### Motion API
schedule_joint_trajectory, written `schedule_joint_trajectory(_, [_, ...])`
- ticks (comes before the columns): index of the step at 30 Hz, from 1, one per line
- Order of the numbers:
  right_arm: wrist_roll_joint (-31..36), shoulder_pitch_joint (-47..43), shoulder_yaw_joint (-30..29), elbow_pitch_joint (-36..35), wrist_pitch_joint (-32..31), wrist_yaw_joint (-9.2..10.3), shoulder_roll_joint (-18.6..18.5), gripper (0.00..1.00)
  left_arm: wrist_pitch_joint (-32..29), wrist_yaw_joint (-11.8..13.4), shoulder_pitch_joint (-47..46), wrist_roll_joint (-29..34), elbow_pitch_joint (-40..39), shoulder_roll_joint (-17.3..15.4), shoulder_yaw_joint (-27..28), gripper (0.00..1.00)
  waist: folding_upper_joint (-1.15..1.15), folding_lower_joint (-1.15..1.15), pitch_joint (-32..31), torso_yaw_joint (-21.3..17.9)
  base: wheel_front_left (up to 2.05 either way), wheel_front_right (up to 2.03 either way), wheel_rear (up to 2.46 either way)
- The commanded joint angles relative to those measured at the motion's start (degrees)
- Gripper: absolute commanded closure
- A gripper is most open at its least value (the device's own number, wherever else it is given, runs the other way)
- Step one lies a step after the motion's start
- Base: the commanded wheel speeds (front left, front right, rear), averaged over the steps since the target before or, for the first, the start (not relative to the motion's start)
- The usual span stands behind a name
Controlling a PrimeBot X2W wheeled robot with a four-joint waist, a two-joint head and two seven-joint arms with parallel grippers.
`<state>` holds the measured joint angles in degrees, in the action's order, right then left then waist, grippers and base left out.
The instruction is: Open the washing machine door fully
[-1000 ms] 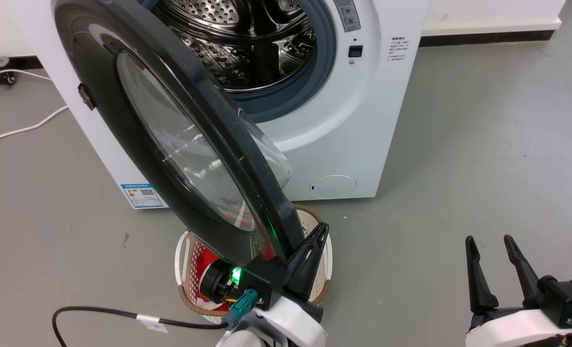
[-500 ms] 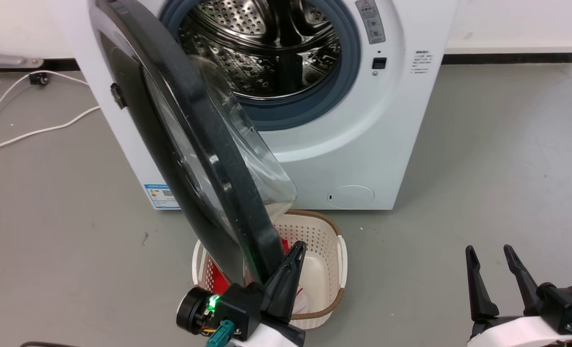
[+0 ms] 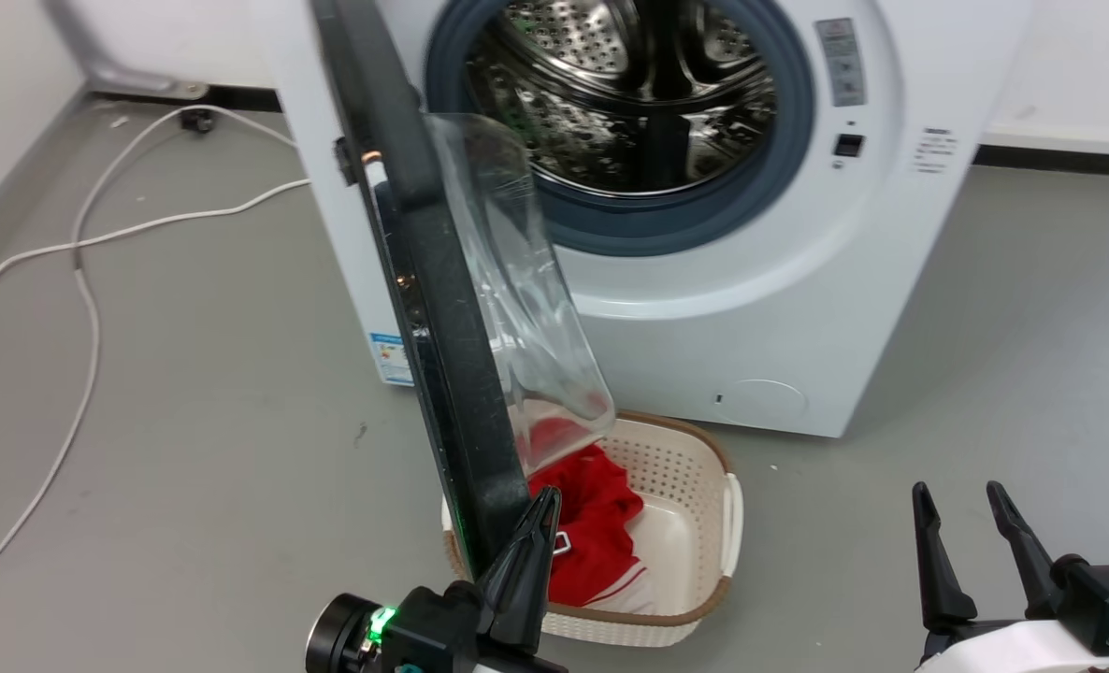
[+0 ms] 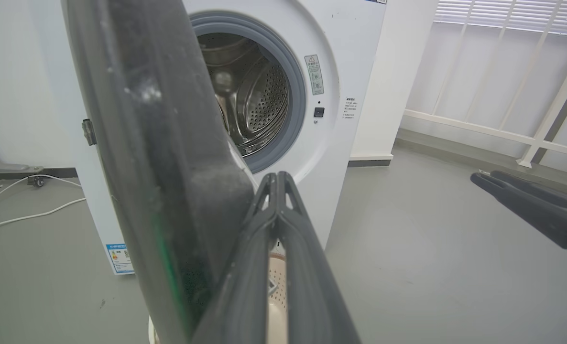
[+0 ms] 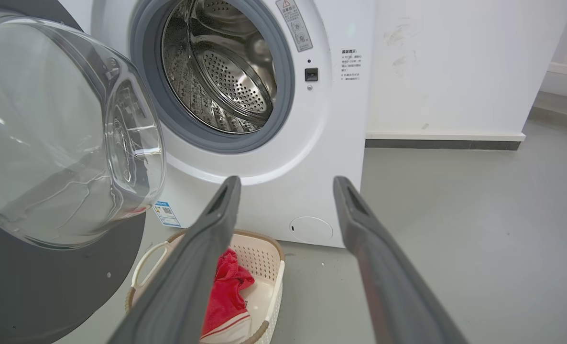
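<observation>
The left gripper (image 3: 545,505) sits low and left of centre, its two fingers closed together and pointing up. The right gripper (image 3: 957,500) is at lower right, fingers parted and upright.

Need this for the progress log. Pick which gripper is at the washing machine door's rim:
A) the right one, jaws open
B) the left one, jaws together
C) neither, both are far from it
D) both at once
B: the left gripper, jaws together, sits at the lower rim of the washing machine door on its glass side, while the right gripper hangs open well apart from it.
</observation>
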<state>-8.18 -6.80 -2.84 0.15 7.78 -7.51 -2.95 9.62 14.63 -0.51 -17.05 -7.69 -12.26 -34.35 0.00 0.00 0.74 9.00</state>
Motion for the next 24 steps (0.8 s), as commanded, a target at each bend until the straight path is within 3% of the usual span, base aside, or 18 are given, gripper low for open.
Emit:
schedule_joint_trajectory(1, [-0.06,-0.49,-0.40,-0.42,0.12,0.04,0.16,0.00,-0.35,0.82,1.07,0.02,-0.42,-0.72,0.59,1.00,0.00,0.00,0.08,2.95,0.00,0.00,0.00])
schedule_joint_trajectory(15, [0.11,0.62,-0.76,-0.81,0.05,0.04,0.12,0.00,1.08,3.38,2.47,-2.28,-1.12,-2.43,5.41,1.00,0.00,0.00,0.74,14.91,0.00,0.00,0.00])
schedule_joint_trajectory(24, [0.34,1.35,-0.31,-1.08,-0.34,0.04,0.12,0.00,2.99,2.50,0.35,-7.02,2.39,-3.98,12.12,1.00,0.00,0.00,1.77,16.45,0.00,0.00,0.00])
